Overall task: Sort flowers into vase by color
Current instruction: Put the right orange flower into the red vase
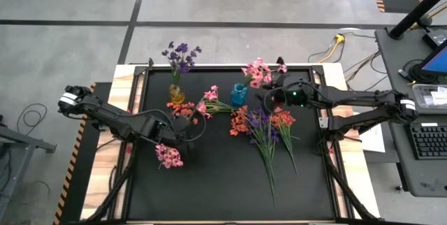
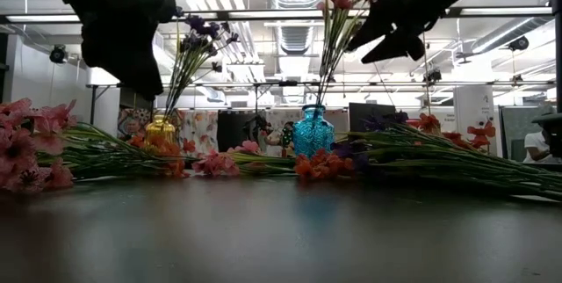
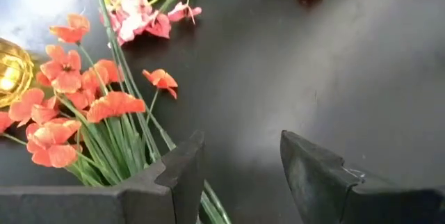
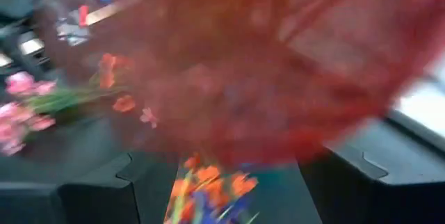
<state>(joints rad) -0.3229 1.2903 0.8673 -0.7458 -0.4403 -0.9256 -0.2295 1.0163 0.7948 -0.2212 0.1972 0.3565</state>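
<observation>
Flowers (image 1: 264, 128) loose on worktop (image 1: 223, 190); pink sprig stands in blue vase (image 1: 239, 95). Light, floppy, blossoms crush easily: take thin stem mid-length. Right claw (image 1: 274, 99) released beside pink sprig; left claw (image 3: 240, 172) released over coral stems (image 3: 122, 151).

A black mat (image 1: 230, 190) covers the worktop (image 1: 122, 85), which stands on a grey concrete floor (image 1: 63, 50) crossed by dark seams. A keyboard (image 1: 427, 141) and a laptop (image 1: 434, 61) sit on a side desk (image 1: 394, 113) to the right, with a yellow plug (image 1: 339, 38) and loose cables (image 1: 363, 61) lying nearby. Ceiling strip lights (image 2: 263, 15) glow in the room beyond.
</observation>
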